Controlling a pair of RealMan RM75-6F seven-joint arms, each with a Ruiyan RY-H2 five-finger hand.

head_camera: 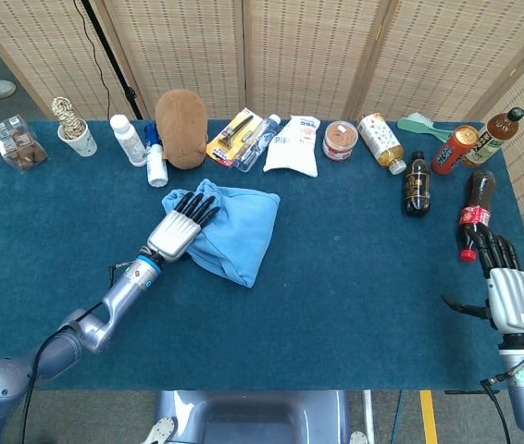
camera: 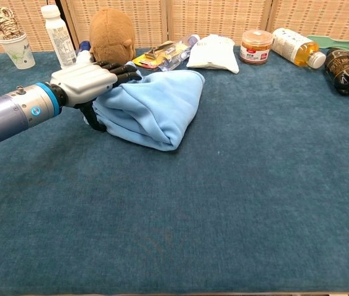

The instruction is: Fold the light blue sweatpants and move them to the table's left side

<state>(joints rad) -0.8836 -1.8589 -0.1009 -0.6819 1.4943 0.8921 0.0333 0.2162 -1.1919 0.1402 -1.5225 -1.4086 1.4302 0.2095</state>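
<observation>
Your left hand (head_camera: 177, 233) lies palm-down on the left end of the sweatpants (head_camera: 234, 228), its dark fingers (head_camera: 197, 207) stretched flat and slightly fanned across the top of the cloth. In the chest view the thumb (camera: 93, 117) hooks down against the near left side of the bundle, so the cloth sits between thumb and fingers; whether it is truly pinched or only pressed, the pictures do not settle. The sweatpants are already folded into a thick wedge, resting on the table (head_camera: 336, 277) a little left of its middle and toward the far edge, just in front of the brown plush (head_camera: 180, 114) and the white bottle (head_camera: 156, 165), apart from both. Your right hand (head_camera: 503, 277) hovers above the table's right edge near the near right corner, palm down, fingers held straight and only slightly apart, holding nothing; its fingertips reach close to the red-labelled bottle (head_camera: 476, 215), and contact cannot be told. Only the head view shows this hand.
</observation>
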